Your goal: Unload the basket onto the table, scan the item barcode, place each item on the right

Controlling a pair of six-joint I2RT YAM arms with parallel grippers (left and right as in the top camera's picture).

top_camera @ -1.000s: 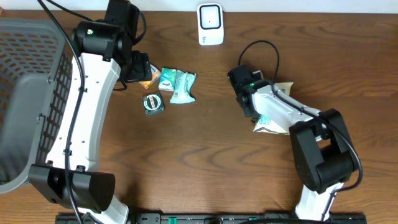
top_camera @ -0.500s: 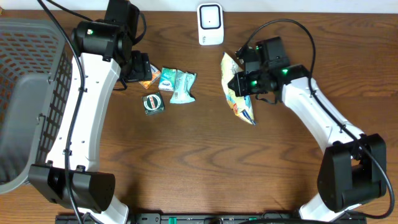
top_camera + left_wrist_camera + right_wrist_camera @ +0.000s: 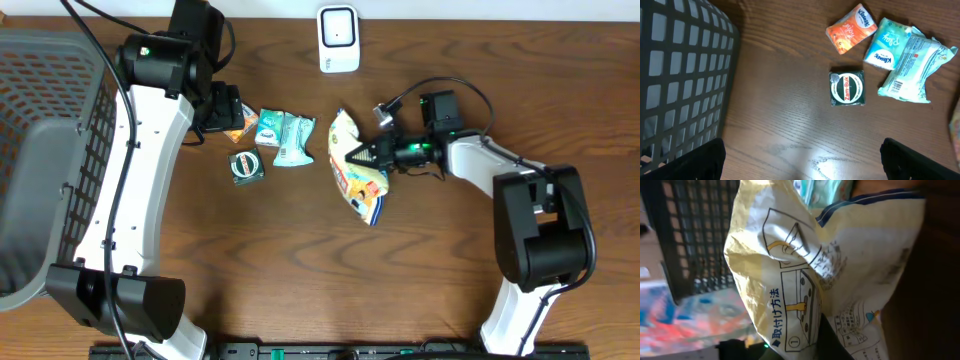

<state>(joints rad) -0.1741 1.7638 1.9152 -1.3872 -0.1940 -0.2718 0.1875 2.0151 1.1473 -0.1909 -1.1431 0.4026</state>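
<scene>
The grey basket (image 3: 95, 120) at the far left of the tabletop (image 3: 300, 260) and the left arm (image 3: 130, 190) are just as they were a second ago. The left pincer (image 3: 800, 160) is spread wide and empty above the small goods.

The right arm (image 3: 480, 160) has changed most: it lifted from the right side, swung up toward the scanner (image 3: 339, 38), and now reaches left. The right pincer (image 3: 360, 156) is clamped on the yellow packet (image 3: 362, 185), which has gone from lying by the arm to hanging mid-table, right of the tissue packs (image 3: 285, 135) and nearer than the scanner.

So the item is picked up but has not yet reached the reader. The wrist view shows only printed instructions, no barcode. The green tin (image 3: 245, 166) has not moved.
</scene>
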